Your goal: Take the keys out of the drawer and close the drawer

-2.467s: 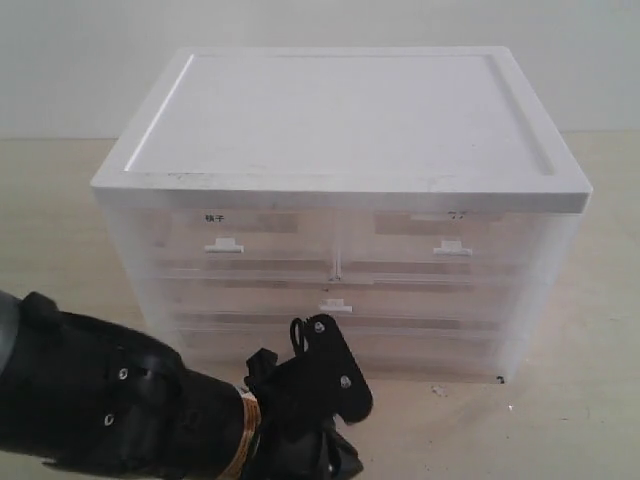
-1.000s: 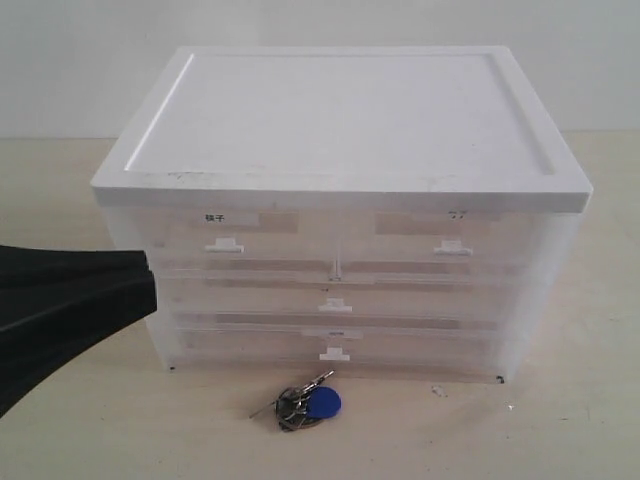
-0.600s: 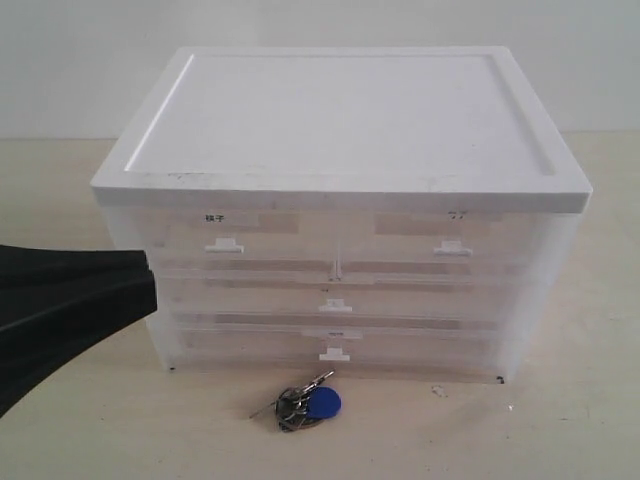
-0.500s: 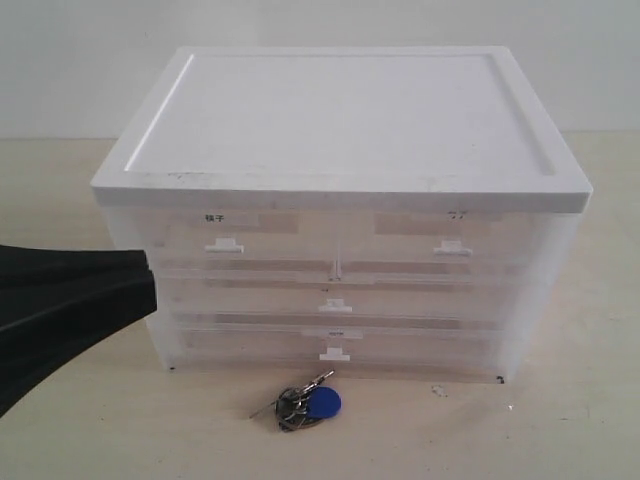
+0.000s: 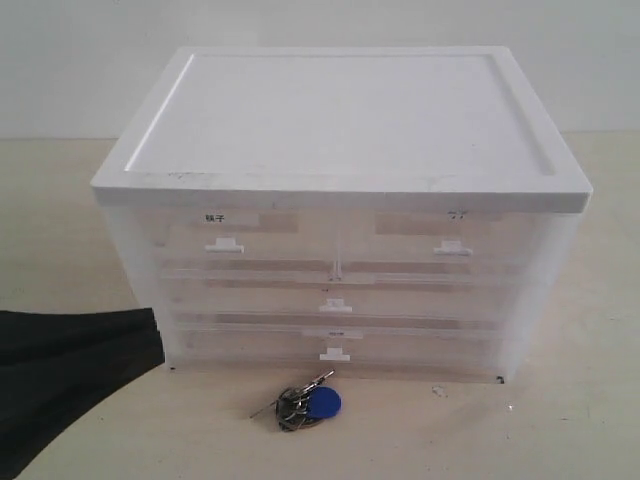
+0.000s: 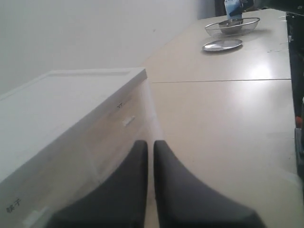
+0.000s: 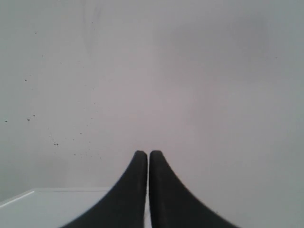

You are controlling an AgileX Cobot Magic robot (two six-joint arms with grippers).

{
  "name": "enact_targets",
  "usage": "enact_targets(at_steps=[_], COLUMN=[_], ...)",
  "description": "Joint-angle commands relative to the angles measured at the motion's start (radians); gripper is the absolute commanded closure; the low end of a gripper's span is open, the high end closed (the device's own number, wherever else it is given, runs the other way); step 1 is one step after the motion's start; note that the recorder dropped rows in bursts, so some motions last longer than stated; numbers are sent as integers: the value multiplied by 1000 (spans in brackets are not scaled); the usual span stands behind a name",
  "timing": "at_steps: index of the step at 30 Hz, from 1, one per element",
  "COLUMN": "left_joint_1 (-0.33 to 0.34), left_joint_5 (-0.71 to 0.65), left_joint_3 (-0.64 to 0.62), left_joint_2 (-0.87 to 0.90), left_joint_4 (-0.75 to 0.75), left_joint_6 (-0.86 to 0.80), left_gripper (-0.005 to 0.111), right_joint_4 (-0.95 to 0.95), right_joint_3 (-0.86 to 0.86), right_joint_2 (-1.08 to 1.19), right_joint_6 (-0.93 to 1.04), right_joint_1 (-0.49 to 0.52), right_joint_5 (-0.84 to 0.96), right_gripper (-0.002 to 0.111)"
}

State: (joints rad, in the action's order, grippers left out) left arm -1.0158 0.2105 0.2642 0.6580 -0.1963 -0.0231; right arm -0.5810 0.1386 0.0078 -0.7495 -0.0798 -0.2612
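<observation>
Black fingers fill the low left corner of the exterior view: that's the left gripper, held well above the table near the left corner of the drawer cabinet, close to it but apart. Its own wrist camera shows the left gripper pinched nearly together, only a thin slit between the fingers and nothing caught in it.

Moving across, the cabinet has a white lid and frosted drawers: two small ones on top, two wide ones beneath. Every front looks flush, including the bottom drawer with its little white handle. Through that cloudy plastic I can't be sure each one is pushed fully home.

On to the middle: the keys lie on the table, out in the open just in front of the bottom drawer, silvery blades fanned to the left, blue fob on the right side of the bunch. Out of the drawer, drawer shut; this job looks all but finished.

Over on the right, no arm shows in the exterior view. The right gripper appears only on its own wrist camera, clamped closed on nothing and facing a blank wall.

What could spoil it? That left arm is high up but near the cabinet's corner. A careless swing down toward the middle could clip the light plastic cabinet and shove it, or sweep the keys along the table. A knock could also jolt a loosely seated drawer back open.
</observation>
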Motion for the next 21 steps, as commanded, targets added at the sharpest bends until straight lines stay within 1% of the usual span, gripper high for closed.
enact_targets(at_steps=[1,4,6,7,8,10,13,16,17,18,19,21], left_joint_1=[30,81,122,151,179,236,337,467,528,556,607,672], left_joint_5=[146,192,253,314,351,304,302,266,236,215,164,105], left_joint_3=[-94,-154,-211,-253,-264,-264,-264,-264,-264,-264,-264,-264], left_joint_2=[-4,-4,-12,-25,-44,-81,-150,-221,-255,-277,-329,-384], left_joint_4=[165,178,183,196,217,241,241,241,241,241,241,241], left_joint_6=[-183,-170,-150,-150,-150,-135,-75,-45,-40,-40,-40,-37], left_gripper=[102,102,102,102,102,102,102,102,102,102,102,102], right_joint_4=[-3,-3,-3,-3,-3,-3,-3,-3,-3,-3,-3,-3], right_joint_3=[3,3,3,3,3,3,3,3,3,3,3,3], right_joint_2=[-8,-8,-8,-8,-8,-8,-8,-8,-8,-8,-8,-8], right_joint_6=[-2,-2,-2,-2,-2,-2,-2,-2,-2,-2,-2,-2], right_joint_1=[-2,-2,-2,-2,-2,-2,-2,-2,-2,-2,-2,-2], right_joint_5=[3,3,3,3,3,3,3,3,3,3,3,3], right_gripper=[108,108,108,108,108,108,108,108,108,108,108,108])
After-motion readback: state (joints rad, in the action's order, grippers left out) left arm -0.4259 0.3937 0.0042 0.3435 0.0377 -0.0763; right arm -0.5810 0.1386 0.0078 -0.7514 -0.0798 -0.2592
